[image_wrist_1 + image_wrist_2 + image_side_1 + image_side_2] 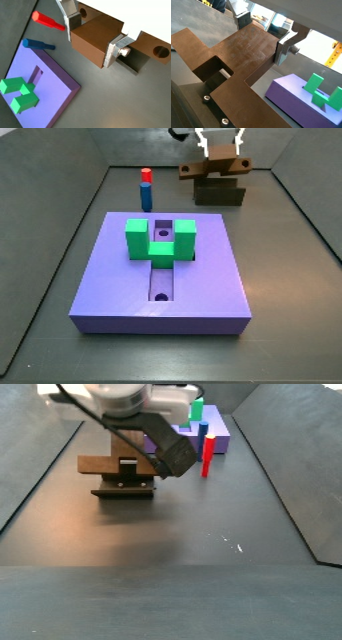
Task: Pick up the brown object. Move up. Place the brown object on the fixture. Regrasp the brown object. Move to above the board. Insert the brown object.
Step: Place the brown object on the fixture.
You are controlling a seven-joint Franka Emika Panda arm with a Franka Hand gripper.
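The brown object [218, 170] is held in my gripper just above the dark fixture [221, 194] at the far end of the floor, its cross arms sticking out to both sides. In a side view my gripper [221, 158] holds it from above. In both wrist views the gripper [93, 36] [264, 37] has its pads against the two sides of the brown bar [90, 44] [243, 56]; a round hole [160, 50] shows at one end. From the opposite side the brown object [96, 464] hangs from the gripper over the fixture [123, 488]. The lavender board [160, 288] lies nearer, apart from both.
A green U-shaped block [160, 238] sits over the board's slot. A red peg [48, 21] and a blue peg [39, 45] stand beside the board [50, 97], between it and the fixture. Grey walls [301, 218] enclose the floor on both sides.
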